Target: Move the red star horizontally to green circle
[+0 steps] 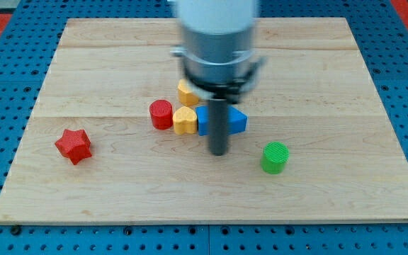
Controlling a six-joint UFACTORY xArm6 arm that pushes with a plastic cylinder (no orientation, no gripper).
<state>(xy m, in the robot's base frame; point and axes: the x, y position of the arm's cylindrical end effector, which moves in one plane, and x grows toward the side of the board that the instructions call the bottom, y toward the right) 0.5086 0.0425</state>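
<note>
Red star (pixel 73 145): one item, lying flat on the counter (pixel 346 85), a pale wooden board, well to the view's left of the green circle (pixel 275 157) and slightly nearer the view's top than it; nothing touches it. Green circle: one upright ribbed cylinder, standing alone, taken as the landmark for this entry. My tip (pixel 219 152): lower end of a dark straight rod, on the counter near the green circle on its left, apart from it, at about the same height in the view; far to the right of the red star. No fingers are fitted, so an open or closed state does not apply; the rod holds nothing. Cluster of five blocks, up and to the left of the green circle, just behind the rod: two blue blocks (pixel 236 120), partly hidden by the rod, shapes not certain, the right one wedge-like; a yellow block (pixel 185 121) with a rounded top, touching the left blue block's left side; a second yellow block (pixel 186 92) behind it, partly covered by the arm's housing; a red cylinder (pixel 161 114) furthest left, touching or just beside the front yellow block. Arm housing (pixel 218 35): grey, blurred, at the view's top above the cluster. Surround: blue perforated panel (pixel 6 85) under the counter.
</note>
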